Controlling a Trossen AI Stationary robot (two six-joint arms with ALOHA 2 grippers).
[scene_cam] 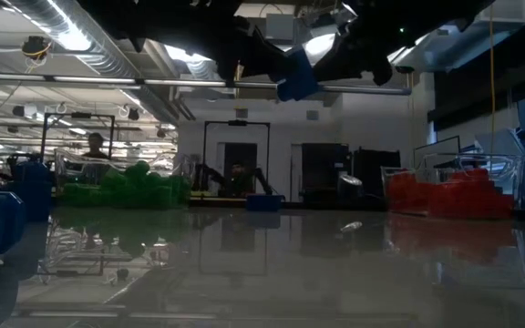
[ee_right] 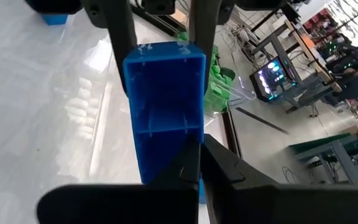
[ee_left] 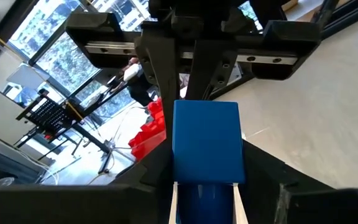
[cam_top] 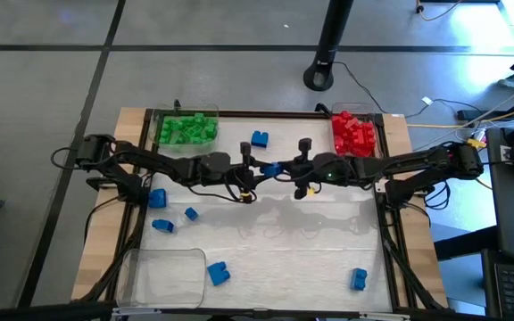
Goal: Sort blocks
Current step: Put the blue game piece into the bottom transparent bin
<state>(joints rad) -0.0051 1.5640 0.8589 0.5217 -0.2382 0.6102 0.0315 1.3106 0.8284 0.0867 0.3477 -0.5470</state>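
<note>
A blue piece (cam_top: 273,168), a single brick, hangs in the air over the middle of the table, as the low view shows (scene_cam: 294,75). My left gripper (cam_top: 261,169) reaches it from the table's left and my right gripper (cam_top: 285,168) from the right; both are shut on it. Loose blue blocks lie flat on the table at the far middle (cam_top: 259,138), the left (cam_top: 157,198) and near the front (cam_top: 218,273) (cam_top: 358,279). Green blocks (cam_top: 187,129) and red blocks (cam_top: 355,132) sit piled at the far edge. My left gripper (ee_left: 205,196) pinches the blue piece's left end (ee_left: 204,180) between its two fingers, coming level from the table's left, fingers along the piece. The piece is lifted clear of the table. My right gripper (ee_right: 194,163) pinches the opposite, right end (ee_right: 163,158) between its fingers, level from the table's right. The brick's hollow underside faces this gripper.
A clear tray (cam_top: 163,272) sits at the near left corner. The green pile's tray (cam_top: 157,120) and the red pile's tray (cam_top: 380,125) stand along the far edge. The table's middle and near right show bare white surface. People show in the room beyond the table.
</note>
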